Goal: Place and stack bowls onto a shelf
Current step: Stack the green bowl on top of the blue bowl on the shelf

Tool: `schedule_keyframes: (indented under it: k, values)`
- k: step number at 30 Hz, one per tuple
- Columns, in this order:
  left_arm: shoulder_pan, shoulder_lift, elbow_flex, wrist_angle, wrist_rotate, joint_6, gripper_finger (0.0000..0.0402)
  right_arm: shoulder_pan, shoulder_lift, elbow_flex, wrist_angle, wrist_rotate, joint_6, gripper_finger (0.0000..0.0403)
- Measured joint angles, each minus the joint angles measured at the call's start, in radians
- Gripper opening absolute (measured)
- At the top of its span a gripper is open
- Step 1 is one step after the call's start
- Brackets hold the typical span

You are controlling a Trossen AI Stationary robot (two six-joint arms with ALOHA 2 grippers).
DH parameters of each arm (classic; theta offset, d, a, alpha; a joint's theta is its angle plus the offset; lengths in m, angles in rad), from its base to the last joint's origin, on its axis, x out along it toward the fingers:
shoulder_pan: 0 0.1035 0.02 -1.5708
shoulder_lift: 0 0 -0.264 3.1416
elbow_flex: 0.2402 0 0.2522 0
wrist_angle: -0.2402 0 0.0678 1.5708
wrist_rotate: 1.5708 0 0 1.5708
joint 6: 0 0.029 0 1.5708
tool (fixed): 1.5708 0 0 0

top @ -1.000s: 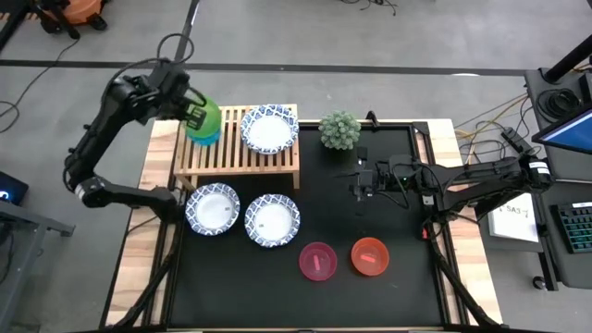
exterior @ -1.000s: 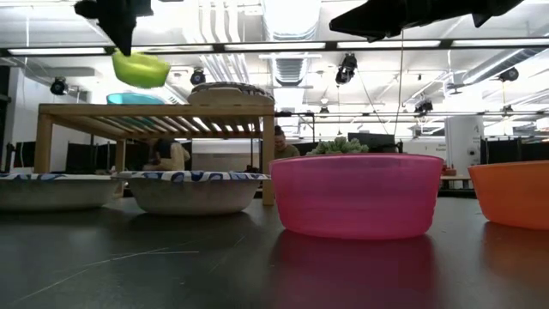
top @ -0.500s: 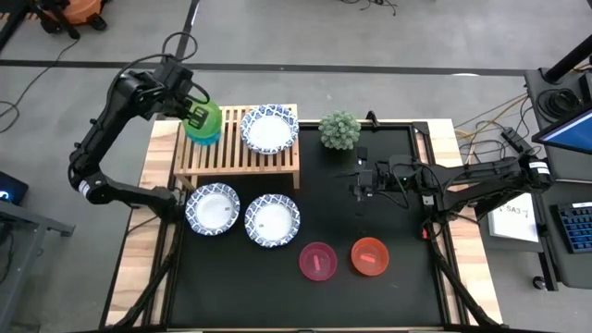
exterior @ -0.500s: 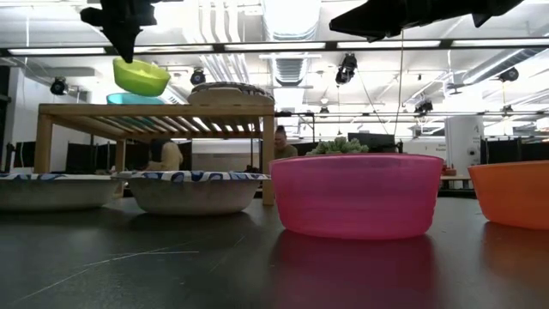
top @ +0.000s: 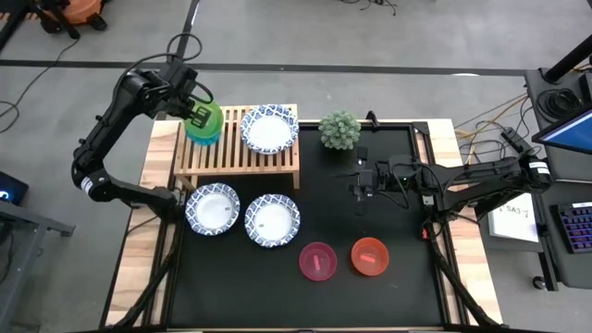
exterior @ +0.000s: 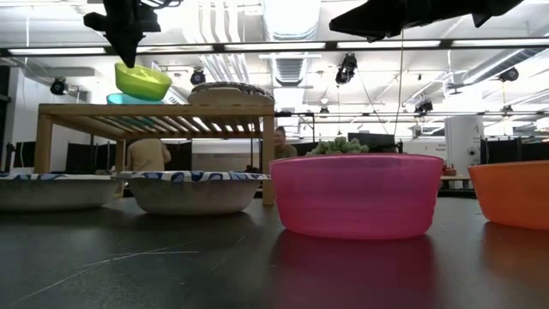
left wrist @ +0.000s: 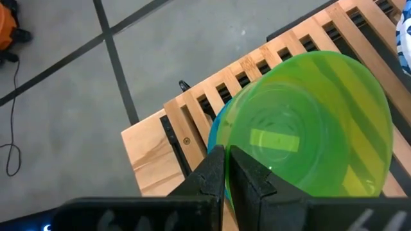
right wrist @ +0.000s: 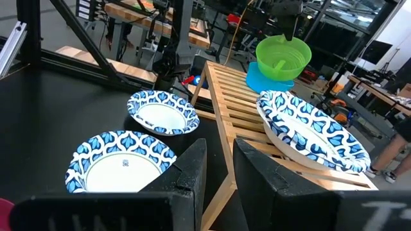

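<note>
Left tool [left wrist: 225, 168] pinching green bowl [top: 205, 118] rim, tilted above teal bowl [exterior: 129, 99] on shelf [top: 236, 153]; could slide off if dropped crooked. Right tool [right wrist: 218, 160] spread, idle mid-counter.

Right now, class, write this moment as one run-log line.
left tool: shut on green bowl, tilted above teal bowl on shelf | right tool: waiting over black mat | stack: not yet seated

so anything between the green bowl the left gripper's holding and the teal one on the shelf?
Nothing visible. The left gripper pinches the green bowl by its rim, tilted, directly over the teal bowl on the shelf. Whether they touch cannot be told. The patterned bowls beside them are clear of that spot.
</note>
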Motion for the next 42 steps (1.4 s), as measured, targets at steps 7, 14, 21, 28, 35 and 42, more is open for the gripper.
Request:
schedule_keyframes:
  k: [7,14,21,28,35,42]
  values:
    - [0.000,0.003,-0.002,-0.003,0.000,-0.002,0.0001,0.000,0.000,0.000,0.000,0.000,-0.001,0.0068]
    - [0.000,0.003,-0.002,-0.003,0.000,-0.004,0.0048,0.000,0.000,0.000,0.000,0.000,-0.002,0.0068]
    - [0.000,0.003,-0.002,-0.002,0.000,-0.003,0.0098,0.000,0.000,0.000,0.000,0.000,-0.002,0.0068]
    - [0.000,0.006,-0.030,0.024,-0.071,-0.023,0.0085,0.000,0.000,0.000,0.000,0.000,-0.002,0.0068]
    - [-0.045,0.010,-0.131,0.104,-0.264,-0.102,0.0041,0.000,0.000,0.000,-0.001,0.000,-0.002,0.0068]
    - [-0.046,0.012,-0.256,0.209,-0.282,-0.119,0.0003,0.000,0.000,0.000,-0.001,0.000,-0.002,0.0068]
